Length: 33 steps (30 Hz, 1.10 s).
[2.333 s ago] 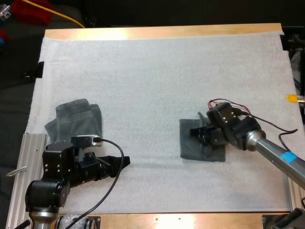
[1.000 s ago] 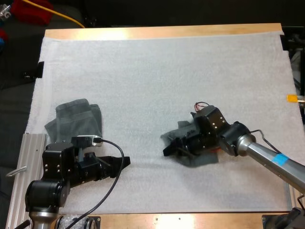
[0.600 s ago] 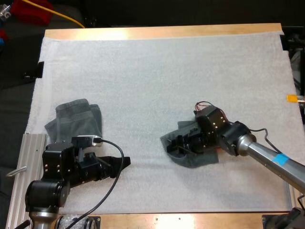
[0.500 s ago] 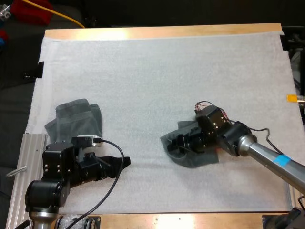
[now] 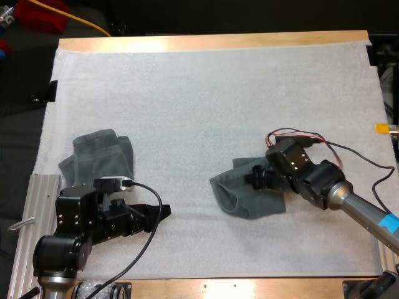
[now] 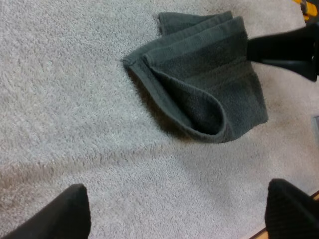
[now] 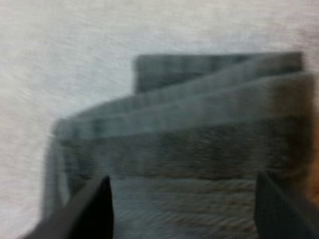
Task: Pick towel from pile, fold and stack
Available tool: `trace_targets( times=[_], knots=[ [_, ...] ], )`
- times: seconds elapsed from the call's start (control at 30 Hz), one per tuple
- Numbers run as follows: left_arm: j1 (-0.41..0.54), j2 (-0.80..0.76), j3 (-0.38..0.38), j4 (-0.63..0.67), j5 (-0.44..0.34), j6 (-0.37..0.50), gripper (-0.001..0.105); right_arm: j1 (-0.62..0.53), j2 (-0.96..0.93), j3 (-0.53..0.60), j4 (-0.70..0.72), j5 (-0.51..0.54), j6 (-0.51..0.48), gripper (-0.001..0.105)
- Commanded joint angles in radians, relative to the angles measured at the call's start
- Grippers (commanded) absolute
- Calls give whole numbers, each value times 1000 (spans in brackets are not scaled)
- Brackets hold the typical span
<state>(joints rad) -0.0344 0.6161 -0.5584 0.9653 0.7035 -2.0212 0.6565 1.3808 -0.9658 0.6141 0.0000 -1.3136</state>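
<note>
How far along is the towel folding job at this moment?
Done: one towel lies folded over on the white mat, with one end bulging open. In hand: nothing; the right gripper is open above this towel, and the left gripper is open over bare mat. Left: probably flatten that fold, then fold the rumpled towel near the left arm and stack both.
</note>
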Motion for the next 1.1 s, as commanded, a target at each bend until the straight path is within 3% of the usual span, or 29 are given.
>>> trace_targets(
  times=[0.0,0.17,0.33,0.5,0.77,1.07],
  knots=[
    [-5,3,-5,-5,11,6,70,-2,-10,3,52,-5,-20,59],
    [-5,3,-5,-5,11,6,70,6,-13,3,114,-185,-22,59],
    [-5,3,-5,-5,11,6,70,68,-10,3,83,-199,-35,59],
    [-5,3,-5,-5,11,6,70,143,-10,3,43,-115,-104,59],
    [-5,3,-5,-5,11,6,70,222,-10,3,10,-105,-271,59],
    [-5,3,-5,-5,11,6,70,306,-10,3,-10,40,-441,59]
  ],
)
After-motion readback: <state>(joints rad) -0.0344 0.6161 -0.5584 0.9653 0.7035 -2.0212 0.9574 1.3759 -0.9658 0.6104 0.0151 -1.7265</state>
